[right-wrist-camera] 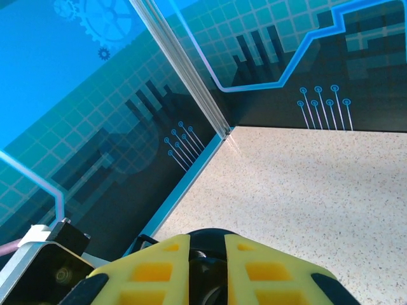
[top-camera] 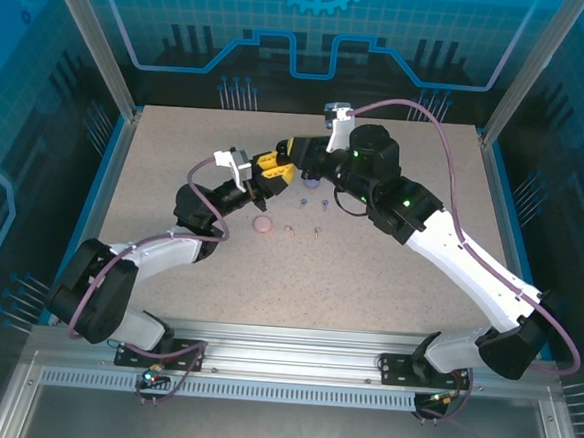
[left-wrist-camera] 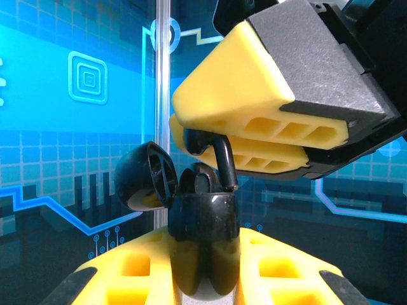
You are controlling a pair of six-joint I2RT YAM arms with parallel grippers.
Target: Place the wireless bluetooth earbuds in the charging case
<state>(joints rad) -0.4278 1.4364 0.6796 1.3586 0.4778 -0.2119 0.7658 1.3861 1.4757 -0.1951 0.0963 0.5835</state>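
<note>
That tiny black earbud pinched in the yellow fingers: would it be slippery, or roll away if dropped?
The black earbud looks glossy and smooth, so it is probably slippery; the right gripper pinches only its head end. Its rounded head and thin stem suggest it is light and would likely tumble rather than stand. It seems rigid, not floppy.

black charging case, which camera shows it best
Left wrist: the black charging case sits centre frame, lid open, clamped in the left gripper. Top external has it tiny and mostly hidden; right wrist gives an unclear dark blur between its fingers.
</note>
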